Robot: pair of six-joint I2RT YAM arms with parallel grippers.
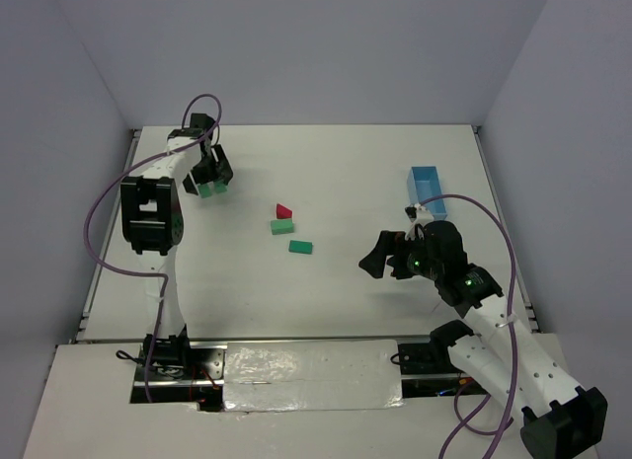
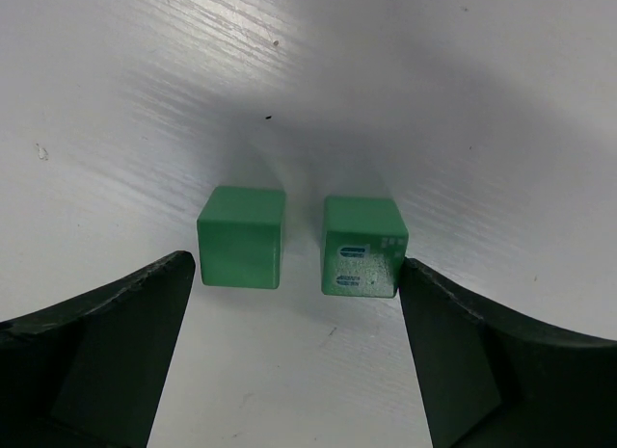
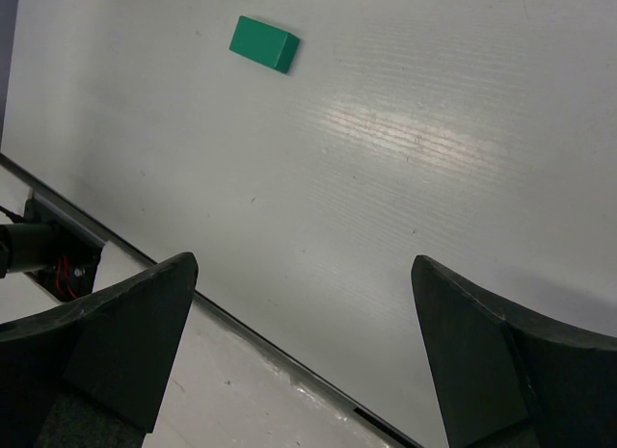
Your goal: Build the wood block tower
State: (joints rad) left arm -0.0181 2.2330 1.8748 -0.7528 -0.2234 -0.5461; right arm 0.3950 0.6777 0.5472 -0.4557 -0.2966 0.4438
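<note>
Two green cubes (image 2: 242,238) (image 2: 362,246) stand side by side on the white table, a small gap between them. My left gripper (image 2: 297,265) is open and low over them, one finger outside each cube; the right cube, which has a printed label, sits right by the right finger (image 2: 482,361). In the top view these cubes (image 1: 212,190) are at the far left under the left gripper (image 1: 210,179). A red triangular block (image 1: 284,211) and two flat green blocks (image 1: 282,226) (image 1: 300,247) lie mid-table. My right gripper (image 1: 375,264) hangs open and empty, with one flat green block (image 3: 263,42) far ahead of it.
A light-blue oblong tray (image 1: 427,188) stands at the far right, behind the right arm. The table's near edge (image 3: 193,299) and a taped strip (image 1: 311,372) run below the right gripper (image 3: 304,265). Purple cables loop off both arms.
</note>
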